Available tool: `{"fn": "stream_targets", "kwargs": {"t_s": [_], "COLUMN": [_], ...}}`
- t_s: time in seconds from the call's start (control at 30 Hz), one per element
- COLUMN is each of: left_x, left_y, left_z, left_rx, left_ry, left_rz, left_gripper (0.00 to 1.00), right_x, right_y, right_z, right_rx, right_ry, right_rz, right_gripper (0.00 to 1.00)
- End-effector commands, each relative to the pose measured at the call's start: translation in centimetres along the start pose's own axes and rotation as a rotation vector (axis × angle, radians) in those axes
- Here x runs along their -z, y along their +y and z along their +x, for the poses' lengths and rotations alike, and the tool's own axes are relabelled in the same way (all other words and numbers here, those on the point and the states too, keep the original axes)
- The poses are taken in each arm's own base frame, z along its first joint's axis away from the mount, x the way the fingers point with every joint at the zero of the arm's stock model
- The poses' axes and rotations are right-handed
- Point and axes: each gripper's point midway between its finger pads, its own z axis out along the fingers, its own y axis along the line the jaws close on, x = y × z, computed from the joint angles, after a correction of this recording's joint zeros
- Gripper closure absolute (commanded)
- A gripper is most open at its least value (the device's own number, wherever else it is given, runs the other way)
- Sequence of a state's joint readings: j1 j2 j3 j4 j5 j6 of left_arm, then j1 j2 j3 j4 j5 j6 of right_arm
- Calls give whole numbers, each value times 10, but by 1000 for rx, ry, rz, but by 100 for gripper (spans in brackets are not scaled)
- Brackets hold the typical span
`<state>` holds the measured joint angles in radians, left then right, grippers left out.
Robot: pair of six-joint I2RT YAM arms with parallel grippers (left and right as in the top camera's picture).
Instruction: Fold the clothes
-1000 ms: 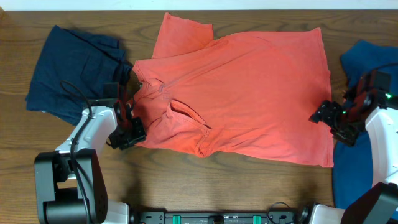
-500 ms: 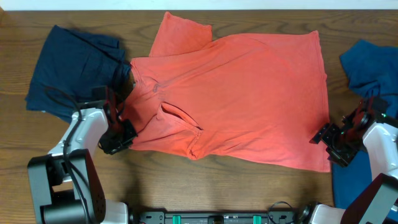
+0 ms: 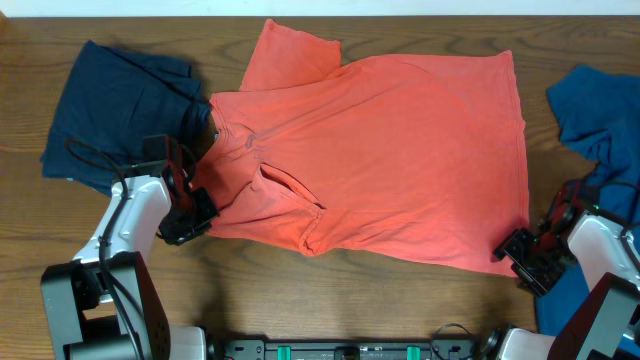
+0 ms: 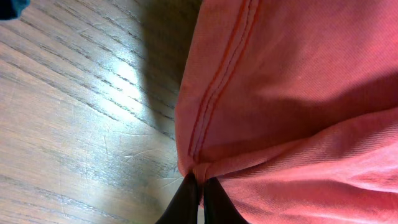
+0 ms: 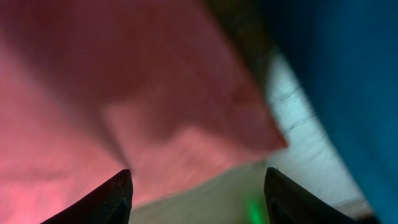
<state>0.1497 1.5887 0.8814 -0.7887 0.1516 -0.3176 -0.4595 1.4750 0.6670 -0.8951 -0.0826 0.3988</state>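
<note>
Near strip: we see bare tabletop [image 3: 330, 300] in front of both arms.
Left hand: the left hand [image 3: 188, 215] is at the near left, its tips pressed together on the seamed near left edge of the coral T-shirt [image 3: 400, 160].
Right hand: the right hand [image 3: 522, 258] is at the near right with its fingers spread. The shirt's near right corner lies between them and is not yet pinched.
Shirt: it lies flat across the middle of the tabletop, long axis left to right. The collar end is to the left and the straight hem to the right.
Relation that matters: we judge each hand sits at its own near corner, with the rest of the cloth lying away from them, so a fold would carry the near edge toward the far edge.
Neighbours: a navy garment [image 3: 115, 115] is at the far left, touching the collar end. A blue garment [image 3: 600, 110] is along the right, just beside the right hand.
In the way: we think the blue cloth could get caught when the right hand closes.
</note>
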Motion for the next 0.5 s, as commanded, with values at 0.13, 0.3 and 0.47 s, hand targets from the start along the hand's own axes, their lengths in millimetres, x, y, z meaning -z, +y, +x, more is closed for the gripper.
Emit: {"fn": "stream_targets", "kwargs": {"t_s": [0.13, 0.3, 0.47], "left_x": [7, 7, 13], "left_y": [0, 0, 1], "left_z": [-6, -5, 0], "left_rx": [-2, -2, -6], "left_ry": [-20, -18, -1], "left_rz": [2, 1, -6], "left_gripper": [94, 94, 94], "right_x": [0, 0, 13], "right_y": [-14, -11, -11], "right_z": [-19, -20, -25], "right_rx": [-86, -81, -76], "right_ry": [-82, -84, -85], "right_rz": [45, 32, 31], "right_gripper": [48, 91, 99]}}
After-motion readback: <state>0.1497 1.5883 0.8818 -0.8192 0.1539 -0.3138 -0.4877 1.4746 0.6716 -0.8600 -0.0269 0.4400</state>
